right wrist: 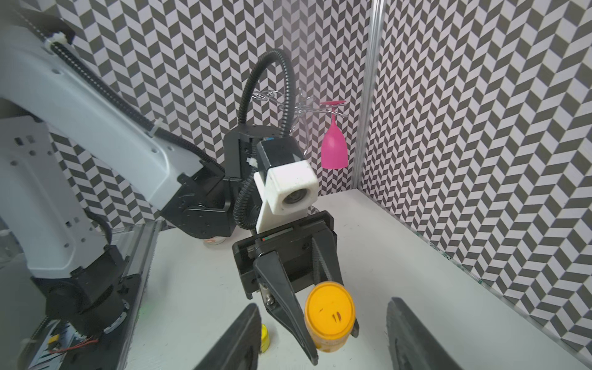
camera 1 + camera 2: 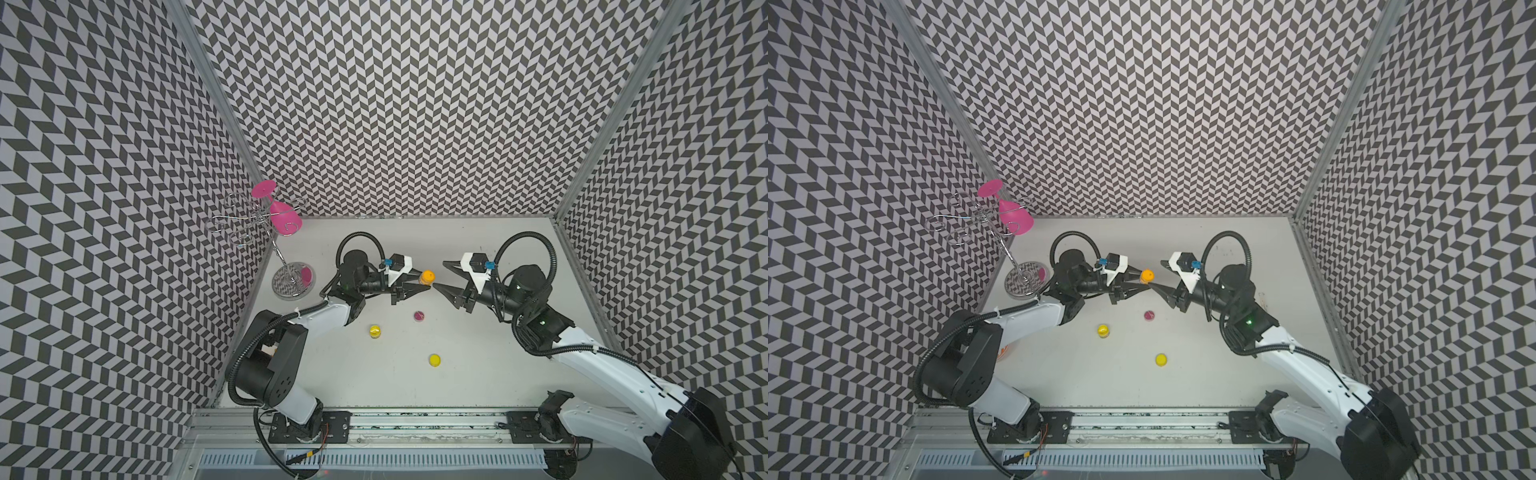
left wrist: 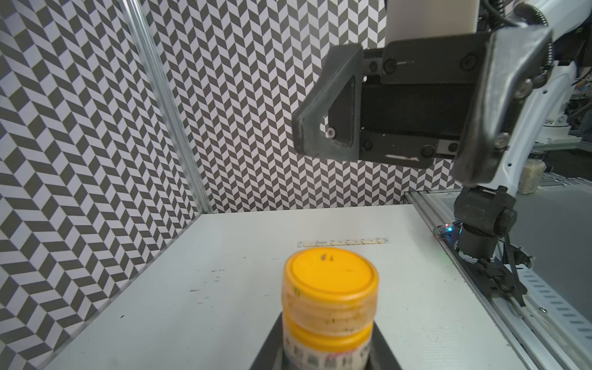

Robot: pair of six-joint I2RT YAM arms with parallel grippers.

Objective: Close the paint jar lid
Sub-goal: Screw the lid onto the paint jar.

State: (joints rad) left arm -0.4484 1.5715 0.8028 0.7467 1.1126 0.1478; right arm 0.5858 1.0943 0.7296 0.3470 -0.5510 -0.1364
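Observation:
The paint jar (image 2: pixel 427 276) (image 2: pixel 1147 275) is small, with orange paint and a printed label. My left gripper (image 2: pixel 423 283) (image 2: pixel 1143 283) is shut on its body and holds it upright a little above the table. In the left wrist view the jar (image 3: pixel 330 320) stands between the fingers, and the orange lid (image 3: pixel 330 272) sits on its top. My right gripper (image 2: pixel 439 275) (image 2: pixel 1157 274) is open just to the right of the jar. In the right wrist view its fingers (image 1: pixel 237 339) stand wide on either side of the lid (image 1: pixel 330 312) and do not touch it.
On the table nearer the front stand a yellow jar (image 2: pixel 375 331) and a magenta jar (image 2: pixel 419 316), and a loose yellow lid (image 2: pixel 434 360) lies there too. A wire rack (image 2: pixel 293 280) holding a pink glass (image 2: pixel 284 218) stands at the back left, by the patterned wall.

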